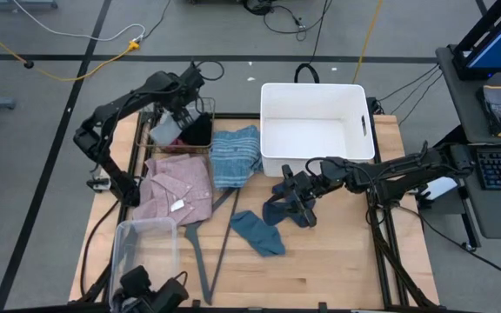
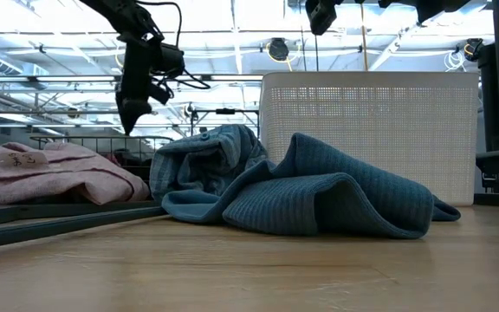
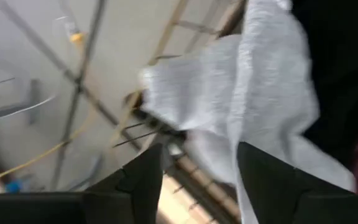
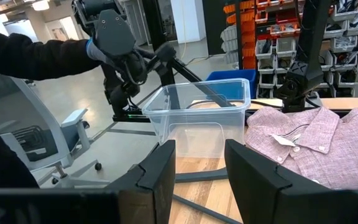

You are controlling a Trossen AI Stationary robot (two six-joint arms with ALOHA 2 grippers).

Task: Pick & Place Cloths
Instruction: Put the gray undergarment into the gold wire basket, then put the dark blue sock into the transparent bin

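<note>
Hovering: left gripper (image 1: 183,111) hangs over the wire basket (image 1: 205,106) at the table's far left corner.
Left fingers: spread apart in the left wrist view, nothing between them; a pale grey cloth (image 3: 241,106) lies just beyond the tips.
Basket contents: the pale grey cloth (image 1: 165,129), a black piece (image 1: 198,133) beside it, a little maroon at the near edge.
Right gripper: right gripper (image 1: 290,187) hovers at mid-table, just in front of the white bin (image 1: 314,96).
Right fingers: parted, with clear space between them in the right wrist view; nothing pinched.
Navy cloth: a crumpled navy cloth (image 1: 285,207) lies directly beside and partly beneath the right gripper.
Teal cloth: teal cloth (image 1: 257,232) lies humped in folds on the wood, just nearer than the navy one, apart from it.
Striped towel: striped towel (image 1: 235,155) lies between the basket and the bin, touching the shirt's edge.
Pink shirt: pink shirt (image 1: 179,187) is spread flat just in front of the basket, a white tag showing.
Hanger: grey hanger (image 1: 207,248) lies on the table, its top tucked under the shirt and towel.
Clear tub: clear tub (image 1: 122,252) stands at the near left corner.
Table: wooden table (image 1: 337,269).
</note>
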